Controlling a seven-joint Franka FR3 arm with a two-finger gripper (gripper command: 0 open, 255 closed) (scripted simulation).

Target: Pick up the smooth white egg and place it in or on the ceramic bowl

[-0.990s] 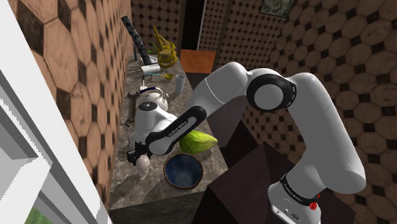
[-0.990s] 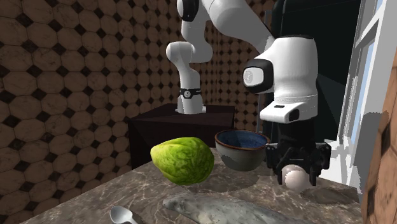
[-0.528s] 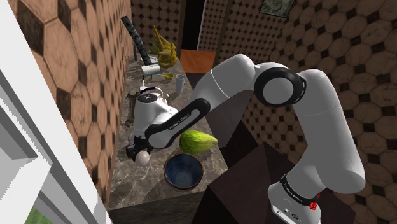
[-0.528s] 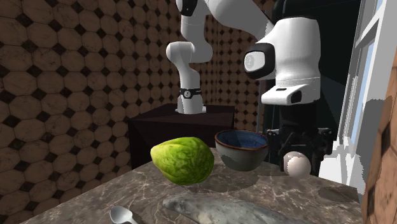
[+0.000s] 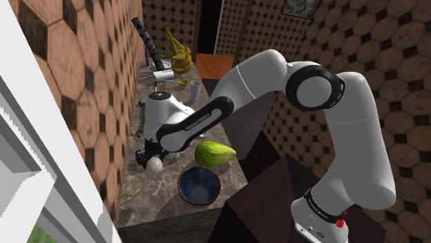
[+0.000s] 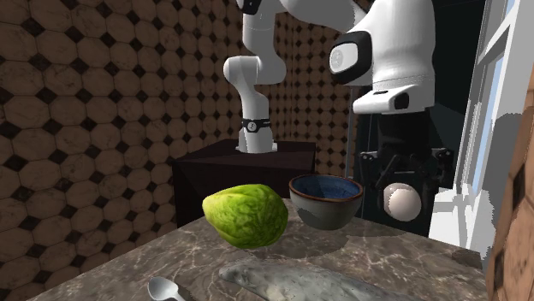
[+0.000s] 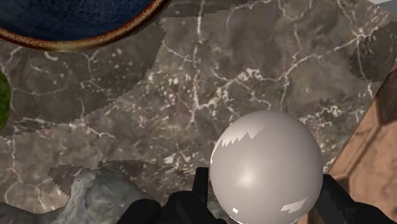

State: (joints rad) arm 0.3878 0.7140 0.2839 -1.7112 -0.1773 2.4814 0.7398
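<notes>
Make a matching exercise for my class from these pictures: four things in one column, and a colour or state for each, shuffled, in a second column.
Column one:
1. egg
2. bowl
3. fruit
4. spoon

Column two:
A. green, lying on the counter
B. white, clasped in the gripper, off the counter
C. blue inside, empty
D. silvery, lying on the counter

Pairs: 1-B, 2-C, 3-A, 4-D

White egg [image 7: 265, 167], blue bowl [image 6: 325, 208] rimmed brown, green fruit [image 6: 246, 215], dark white-veined marble counter [image 7: 222, 83]
</notes>
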